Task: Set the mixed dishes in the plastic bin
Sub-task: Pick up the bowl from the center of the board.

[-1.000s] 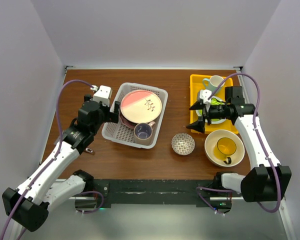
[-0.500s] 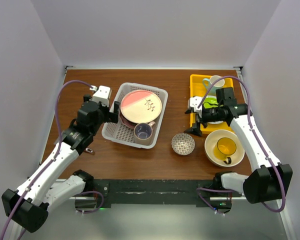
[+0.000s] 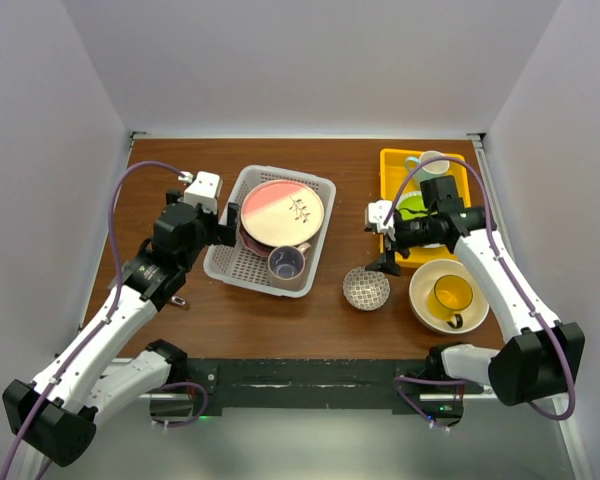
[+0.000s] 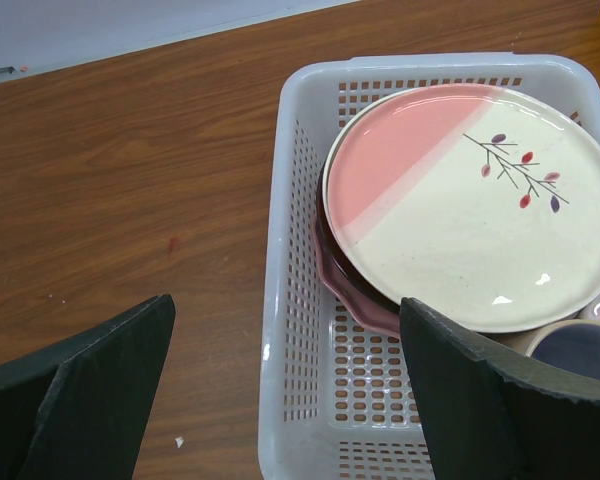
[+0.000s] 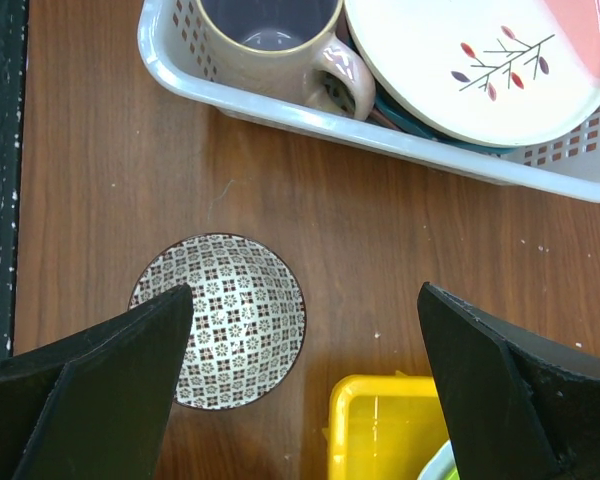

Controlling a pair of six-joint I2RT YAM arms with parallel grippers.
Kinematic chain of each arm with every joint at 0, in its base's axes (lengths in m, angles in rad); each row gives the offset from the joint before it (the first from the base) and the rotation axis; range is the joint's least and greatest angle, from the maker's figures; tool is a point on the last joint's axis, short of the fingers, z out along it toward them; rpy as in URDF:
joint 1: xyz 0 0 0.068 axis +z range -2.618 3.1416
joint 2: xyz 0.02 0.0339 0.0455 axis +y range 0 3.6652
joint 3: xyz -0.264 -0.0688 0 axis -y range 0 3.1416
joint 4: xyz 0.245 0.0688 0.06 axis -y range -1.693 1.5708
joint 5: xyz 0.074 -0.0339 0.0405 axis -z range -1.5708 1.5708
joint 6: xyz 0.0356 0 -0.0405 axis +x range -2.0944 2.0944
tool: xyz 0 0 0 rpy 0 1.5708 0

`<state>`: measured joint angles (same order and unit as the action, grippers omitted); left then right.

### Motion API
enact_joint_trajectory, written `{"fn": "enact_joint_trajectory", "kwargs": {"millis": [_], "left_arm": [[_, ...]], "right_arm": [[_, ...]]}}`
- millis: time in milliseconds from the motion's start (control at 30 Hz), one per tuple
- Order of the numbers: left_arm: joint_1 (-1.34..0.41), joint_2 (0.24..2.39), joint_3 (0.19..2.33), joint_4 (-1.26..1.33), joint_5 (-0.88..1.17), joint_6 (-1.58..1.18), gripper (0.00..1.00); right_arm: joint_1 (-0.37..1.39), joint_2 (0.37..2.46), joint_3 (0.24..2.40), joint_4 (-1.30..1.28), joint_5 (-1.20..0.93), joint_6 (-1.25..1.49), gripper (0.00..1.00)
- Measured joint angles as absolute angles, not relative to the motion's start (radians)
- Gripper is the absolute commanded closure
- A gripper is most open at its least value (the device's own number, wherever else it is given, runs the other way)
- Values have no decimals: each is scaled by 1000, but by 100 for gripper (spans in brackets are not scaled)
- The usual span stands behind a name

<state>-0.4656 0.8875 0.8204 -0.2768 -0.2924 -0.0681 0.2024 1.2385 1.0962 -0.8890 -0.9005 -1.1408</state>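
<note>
On the brown worktop (image 3: 310,312), the right hand (image 3: 380,240) gapes wide and empty over the small patterned bowl (image 3: 366,288). The left hand (image 4: 287,302), equally wide, hovers at the white plastic bin's (image 3: 220,263) left rim.

Glossy glazed plate (image 4: 477,205) in white perforated plastic bin (image 4: 296,330) on wood-grain table (image 4: 130,190)

**Both arms bent inward, both grippers wide open**

The left arm (image 3: 108,322) stretches from its near-left base up toward the middle. Its wrist is bent so the left gripper (image 3: 223,228) points to the right, its dark jaws spread wide and holding nothing. The right arm (image 3: 507,290) runs up the right side and folds at the elbow. The right gripper (image 3: 380,243) points left and downward, its jaws equally wide and empty.
</note>
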Motion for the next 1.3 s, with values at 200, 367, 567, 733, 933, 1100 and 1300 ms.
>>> {"fn": "enact_joint_trajectory", "kwargs": {"millis": [200,367,567,733,933,1100,1300], "left_arm": [[-466,885,820,-277,-292,-68,0],[-466,882,820,-276,-292,-68,0],[-466,882,820,-277,-292,-68,0],[-466,881,820,-277,-292,-68,0],[-466,881,820,-277,-292,-68,0],[-466,881,820,-277,-293,-68,0],[-466,881,820,-276,-292,-68,0]], "right_arm": [[223,1239,1096,-892,-874,-1154,2],[232,1239,1096,-892,-849,-1160,2],[247,1239,1096,-892,-822,-1164,2],[256,1239,1096,-892,-800,-1169,2],[266,1239,1096,-892,-780,-1179,2],[271,1239,1096,-895,-771,-1196,2],[282,1239,1096,-910,-768,-1240,2]]}}
